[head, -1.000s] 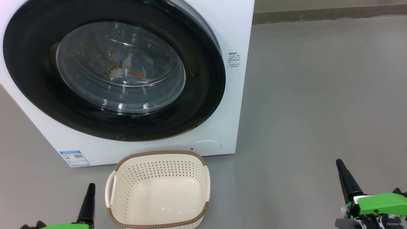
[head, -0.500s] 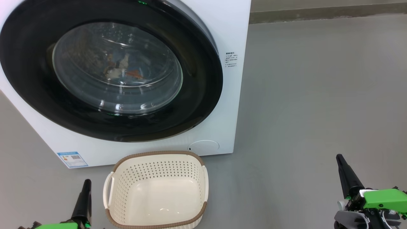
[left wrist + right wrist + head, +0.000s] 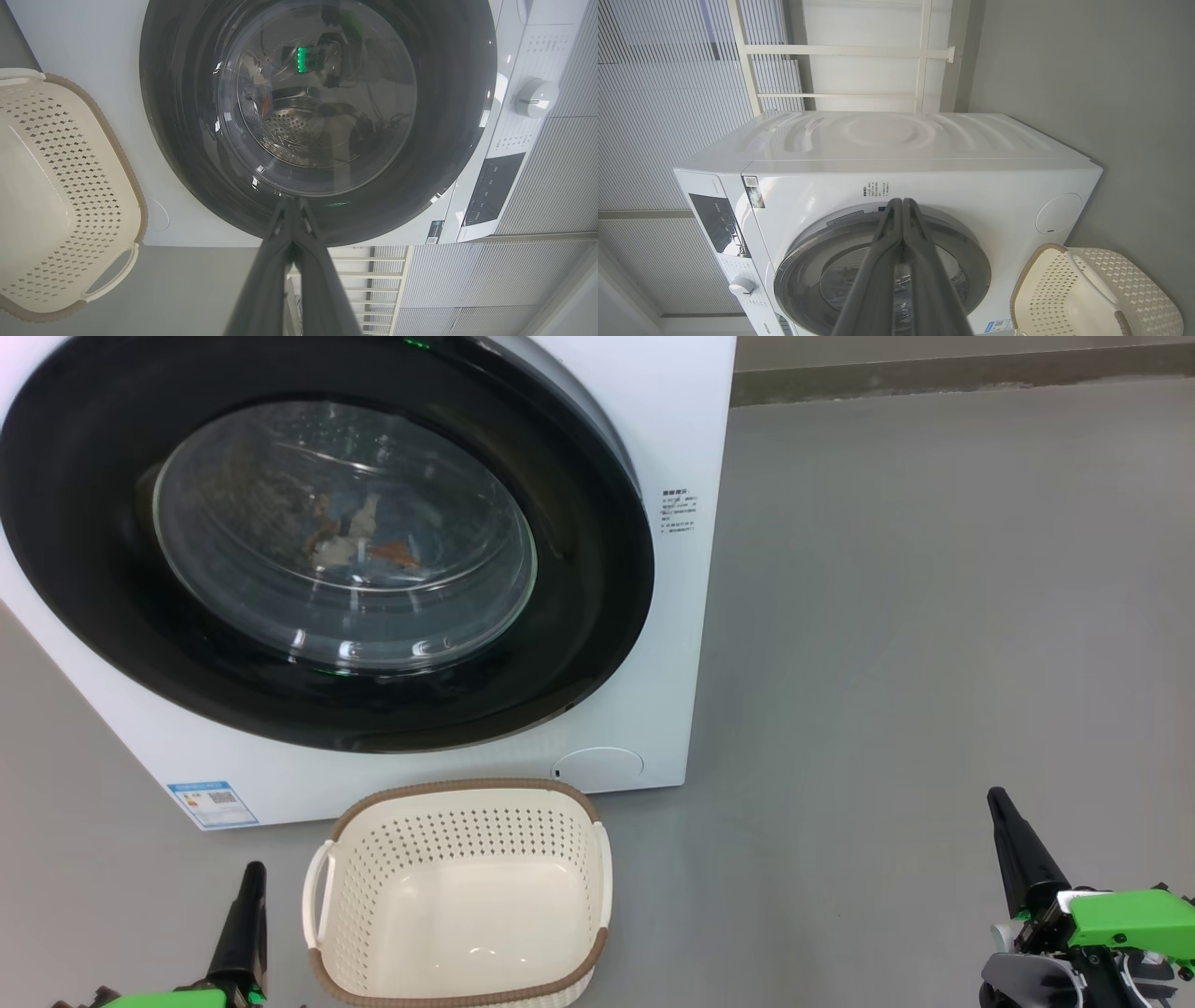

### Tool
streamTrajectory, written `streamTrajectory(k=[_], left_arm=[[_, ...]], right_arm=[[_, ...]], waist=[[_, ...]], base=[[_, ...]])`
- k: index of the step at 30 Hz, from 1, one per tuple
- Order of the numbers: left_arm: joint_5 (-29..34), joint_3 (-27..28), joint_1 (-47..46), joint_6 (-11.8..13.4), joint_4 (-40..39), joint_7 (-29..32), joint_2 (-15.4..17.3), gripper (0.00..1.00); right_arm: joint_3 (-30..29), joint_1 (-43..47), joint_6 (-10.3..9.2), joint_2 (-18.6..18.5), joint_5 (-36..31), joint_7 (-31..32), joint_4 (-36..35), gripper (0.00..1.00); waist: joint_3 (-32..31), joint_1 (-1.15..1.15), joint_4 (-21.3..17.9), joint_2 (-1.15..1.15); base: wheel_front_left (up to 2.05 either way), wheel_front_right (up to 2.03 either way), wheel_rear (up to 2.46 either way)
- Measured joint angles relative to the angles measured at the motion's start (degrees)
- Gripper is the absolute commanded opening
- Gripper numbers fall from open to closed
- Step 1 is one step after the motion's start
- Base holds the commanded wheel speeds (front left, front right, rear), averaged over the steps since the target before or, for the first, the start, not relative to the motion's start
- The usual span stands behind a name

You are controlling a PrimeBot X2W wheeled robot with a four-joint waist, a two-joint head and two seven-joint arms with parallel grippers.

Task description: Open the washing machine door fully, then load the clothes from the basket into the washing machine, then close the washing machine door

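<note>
The washing machine point(image 3: 672, 411) stands at the upper left, and its glossy black door point(image 3: 579, 616) stands slightly ajar. Through the glass bowl I see a bit of pale and orange clothes point(image 3: 359, 537) inside the drum. The cream basket point(image 3: 457, 787) sits on the floor just in front of the machine, with nothing in it. My left gripper point(image 3: 252, 870) is shut, low beside the basket's left side. My right gripper point(image 3: 997, 795) is shut too, far off to the right over bare floor. The left wrist view faces the door point(image 3: 187, 140) past the shut left gripper point(image 3: 292, 201). The right wrist view shows the right gripper point(image 3: 901, 201) shut before the machine point(image 3: 896, 135).
Grey floor point(image 3: 934, 616) spreads wide to the right of the machine up to a wall base point(image 3: 934, 378). A round cover point(image 3: 602, 763) and a blue label point(image 3: 213, 803) sit low on the machine's front. A control knob point(image 3: 535, 97) and dark panel point(image 3: 493, 186) flank the door.
The head view shifted a little to the right in the first half second. Since then nothing has moved; both grippers hold still and shut.
</note>
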Motion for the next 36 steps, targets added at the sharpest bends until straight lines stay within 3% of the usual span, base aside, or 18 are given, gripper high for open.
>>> streamTrajectory(k=[36], left_arm=[[0.0, 0.0, 0.0, 0.0, 0.0, 0.0, 0.0, 0.00]], right_arm=[[0.0, -0.1, 0.00, 0.0, 0.0, 0.0, 0.0, 0.00]], waist=[[0.0, 0.00, 0.0, 0.00]], base=[[0.00, 0.00, 0.00]])
